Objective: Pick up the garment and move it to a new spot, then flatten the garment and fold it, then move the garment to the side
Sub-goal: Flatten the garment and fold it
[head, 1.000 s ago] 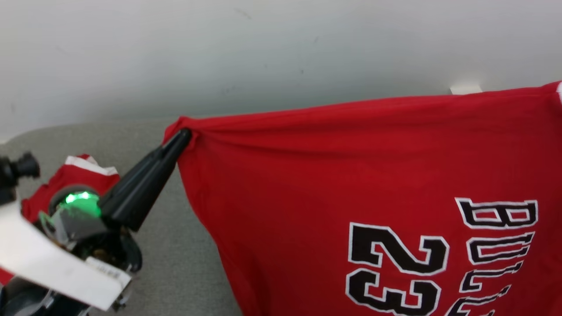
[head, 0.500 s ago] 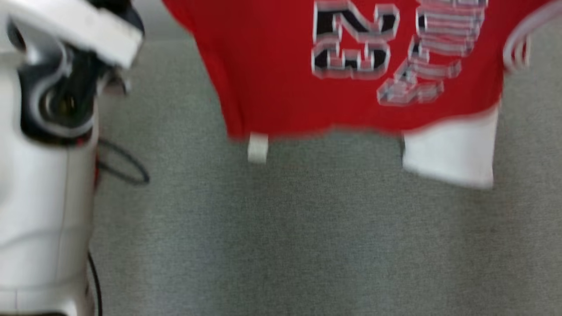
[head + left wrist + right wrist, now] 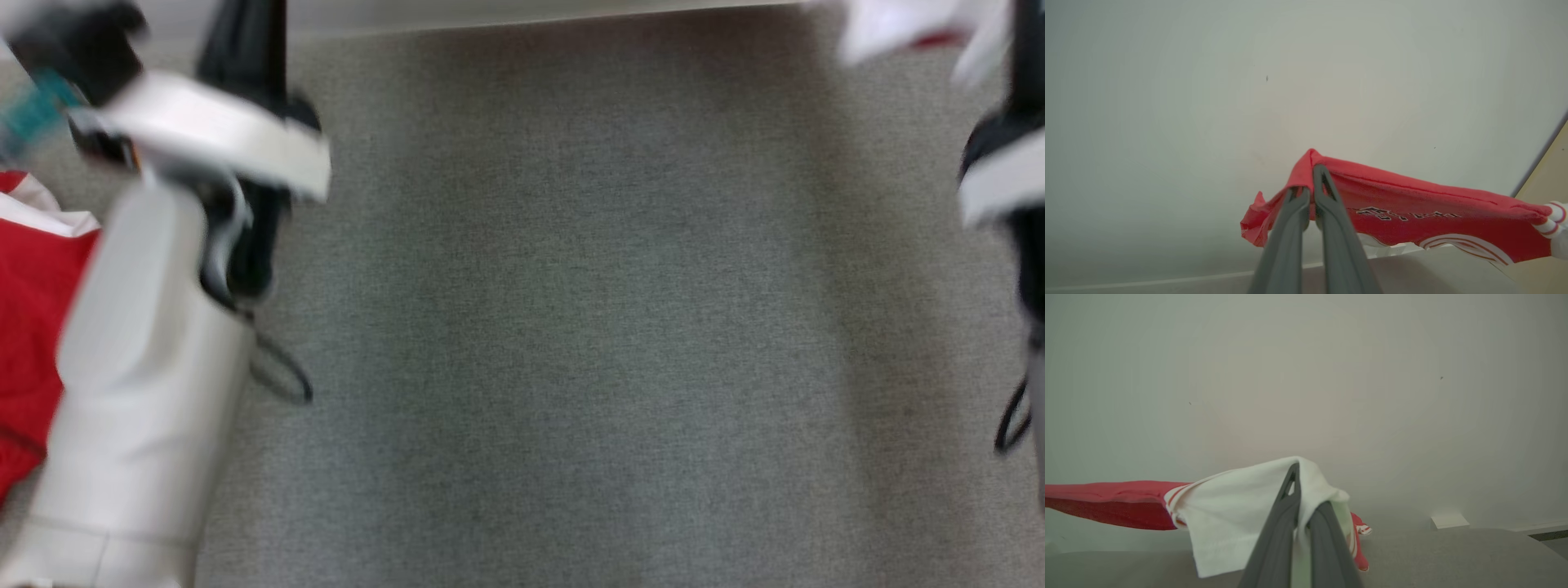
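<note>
The garment [image 3: 1412,212] is suspended in front of a pale wall [image 3: 1208,81], spread between both grippers. The left gripper [image 3: 1310,179] is clamped on a red corner. The right gripper [image 3: 1306,490] is clamped on the white end. In the blurred head view, red cloth [image 3: 28,327] is seen over grey carpet [image 3: 571,327]; it is possibly a separate item.

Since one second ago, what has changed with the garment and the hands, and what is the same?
The camera moved: the head view has tipped down, from the wall and the stretched garment to the grey surface. Nothing was let go or newly grasped. Unchanged: the left hand stays shut on a red corner; the right hand is shut on the white part, the cloth stretched between them.
</note>
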Robot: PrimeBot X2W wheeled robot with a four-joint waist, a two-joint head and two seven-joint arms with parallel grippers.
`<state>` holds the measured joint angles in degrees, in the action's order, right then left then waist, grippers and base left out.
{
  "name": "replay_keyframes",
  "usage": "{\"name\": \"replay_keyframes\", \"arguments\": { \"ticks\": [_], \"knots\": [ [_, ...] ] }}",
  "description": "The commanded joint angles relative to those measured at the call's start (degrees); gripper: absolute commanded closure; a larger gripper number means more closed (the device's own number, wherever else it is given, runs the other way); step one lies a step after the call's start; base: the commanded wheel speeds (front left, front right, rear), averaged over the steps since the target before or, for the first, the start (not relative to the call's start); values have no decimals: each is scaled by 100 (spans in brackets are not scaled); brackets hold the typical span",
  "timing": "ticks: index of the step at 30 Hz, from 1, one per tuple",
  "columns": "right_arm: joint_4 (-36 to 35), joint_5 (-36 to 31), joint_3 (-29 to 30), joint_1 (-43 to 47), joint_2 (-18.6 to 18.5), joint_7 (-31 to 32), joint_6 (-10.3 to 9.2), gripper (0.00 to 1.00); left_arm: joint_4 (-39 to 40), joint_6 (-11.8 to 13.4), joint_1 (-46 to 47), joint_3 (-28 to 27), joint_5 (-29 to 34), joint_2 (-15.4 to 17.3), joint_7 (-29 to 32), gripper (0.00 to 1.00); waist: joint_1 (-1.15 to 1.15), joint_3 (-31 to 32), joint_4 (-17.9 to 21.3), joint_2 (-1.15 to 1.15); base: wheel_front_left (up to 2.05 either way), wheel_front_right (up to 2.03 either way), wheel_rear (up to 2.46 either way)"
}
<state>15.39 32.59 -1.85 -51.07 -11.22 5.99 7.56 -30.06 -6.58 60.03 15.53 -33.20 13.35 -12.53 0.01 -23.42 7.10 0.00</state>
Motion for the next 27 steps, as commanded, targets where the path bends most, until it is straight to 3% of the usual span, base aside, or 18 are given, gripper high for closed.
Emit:
{"name": "replay_keyframes", "arguments": {
  "ticks": [1,11,15,18,22,27],
  "knots": [
    [-132,153,-95,410,-142,-15,-14,100,1,-27,-308,55,66,104,-110,100,-1,62,20,0,0,0,0],
    [-1020,914,-834,3794,-971,434,-15,100,596,-68,-3589,59,-159,275,-261,100,-1,395,-96,0,0,0,0],
    [-1533,1009,-892,4955,-1330,874,-15,100,1196,91,-4620,76,-292,364,-61,100,-1,545,-221,0,0,0,0],
    [-2057,1066,-728,5822,-1490,1203,-15,100,1869,273,-5466,154,-508,505,508,100,-1,604,-284,0,0,0,0],
    [-2933,1168,-421,6558,-1723,1792,-15,100,3050,546,-6191,328,-673,929,1655,100,-1,585,-323,0,0,0,0],
    [-3644,1203,-3,6278,-1968,2783,-15,100,4185,896,-5819,125,-1404,1204,3059,100,-1,452,-336,0,0,0,0]
  ]
}}
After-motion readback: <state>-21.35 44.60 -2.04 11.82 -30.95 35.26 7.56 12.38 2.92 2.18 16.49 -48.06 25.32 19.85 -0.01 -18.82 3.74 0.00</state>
